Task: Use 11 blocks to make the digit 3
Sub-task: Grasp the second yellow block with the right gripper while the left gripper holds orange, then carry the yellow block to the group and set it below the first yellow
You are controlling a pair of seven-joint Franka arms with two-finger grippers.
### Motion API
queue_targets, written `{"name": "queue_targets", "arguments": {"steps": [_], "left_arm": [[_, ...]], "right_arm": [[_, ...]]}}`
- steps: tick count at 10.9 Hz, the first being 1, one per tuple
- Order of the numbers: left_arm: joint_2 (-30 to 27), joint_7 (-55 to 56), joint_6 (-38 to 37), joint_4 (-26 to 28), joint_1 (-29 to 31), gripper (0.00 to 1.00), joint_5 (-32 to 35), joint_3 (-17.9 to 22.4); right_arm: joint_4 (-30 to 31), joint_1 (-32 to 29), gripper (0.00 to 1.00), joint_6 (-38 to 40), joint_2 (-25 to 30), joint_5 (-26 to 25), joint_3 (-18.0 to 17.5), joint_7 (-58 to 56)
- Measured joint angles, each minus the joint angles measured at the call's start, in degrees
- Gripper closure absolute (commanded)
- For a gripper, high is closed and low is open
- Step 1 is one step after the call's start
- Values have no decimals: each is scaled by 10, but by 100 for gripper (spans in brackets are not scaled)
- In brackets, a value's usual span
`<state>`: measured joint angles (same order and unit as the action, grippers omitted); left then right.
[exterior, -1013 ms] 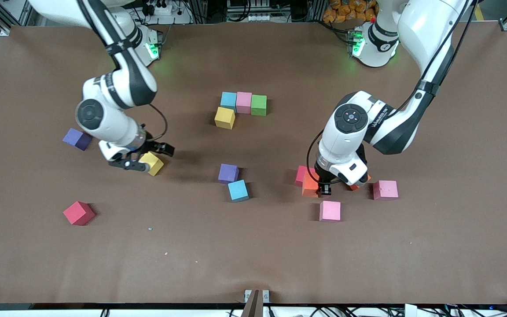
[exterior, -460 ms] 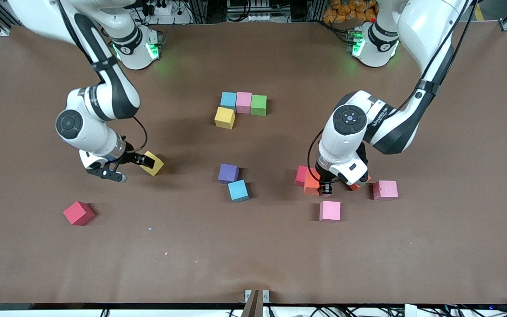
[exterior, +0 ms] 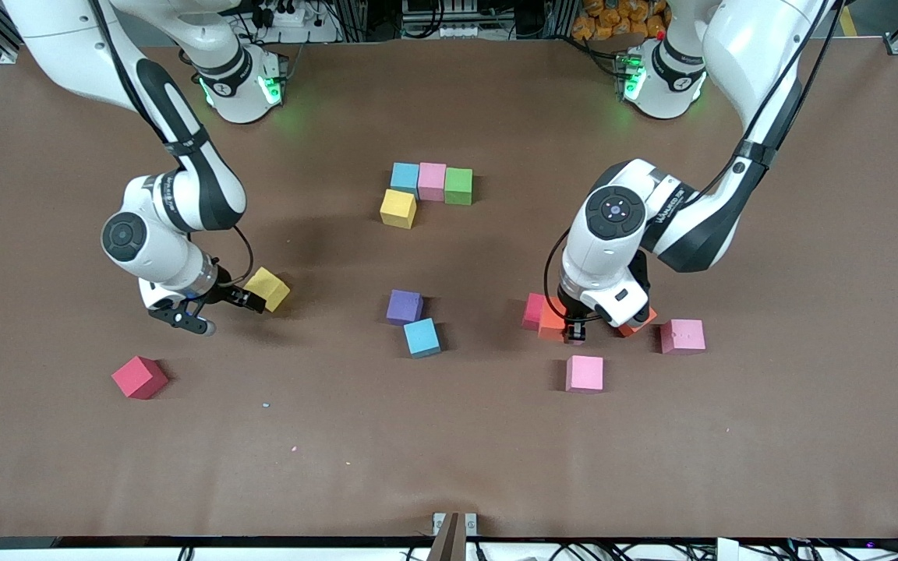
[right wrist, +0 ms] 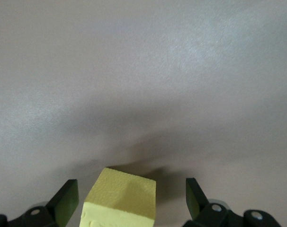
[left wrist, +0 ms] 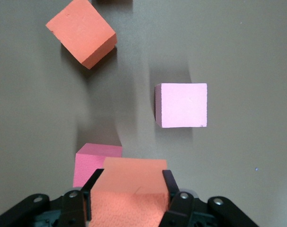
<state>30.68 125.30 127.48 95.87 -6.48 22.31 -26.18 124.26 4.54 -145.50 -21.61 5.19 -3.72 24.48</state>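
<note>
Between left pincer [left wrist: 129, 194] fingers: matte orange foam cube [left wrist: 131, 187], clamped; right pincer [exterior: 211, 308] wide.

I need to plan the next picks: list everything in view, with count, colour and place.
row blocks: 3, light blue, pink, green, side by side mid-table
corner block: 1, yellow, just nearer the camera than the row's light blue one
loose yellow block: 1, yellow, toward the right arm's end
red block: 1, red, nearer the camera than the loose yellow block
centre pair: 2, purple and light blue, mid-table
pink blocks: 3, two pale, one deeper, toward the left arm's end
orange blocks: 2, one held, one partly hidden under the left arm
table: 1, brown
right tool: open above the loose yellow block
left tool: shut on an orange block
</note>
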Motion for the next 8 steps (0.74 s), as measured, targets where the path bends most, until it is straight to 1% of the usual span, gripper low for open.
{"name": "queue_targets", "arguments": {"steps": [3, 5, 8], "left_arm": [[0, -4, -4, -5, -3, 50, 0, -1], [0, -4, -12, -15, -4, 50, 0, -2], [0, -4, -31, -17, -6, 50, 0, -5]], "right_arm": [[9, 26, 0, -15, -2, 0, 0, 41], [23, 33, 20, -35, -5, 0, 0, 47], [38, 35, 57, -62, -11, 0, 0, 47]]}}
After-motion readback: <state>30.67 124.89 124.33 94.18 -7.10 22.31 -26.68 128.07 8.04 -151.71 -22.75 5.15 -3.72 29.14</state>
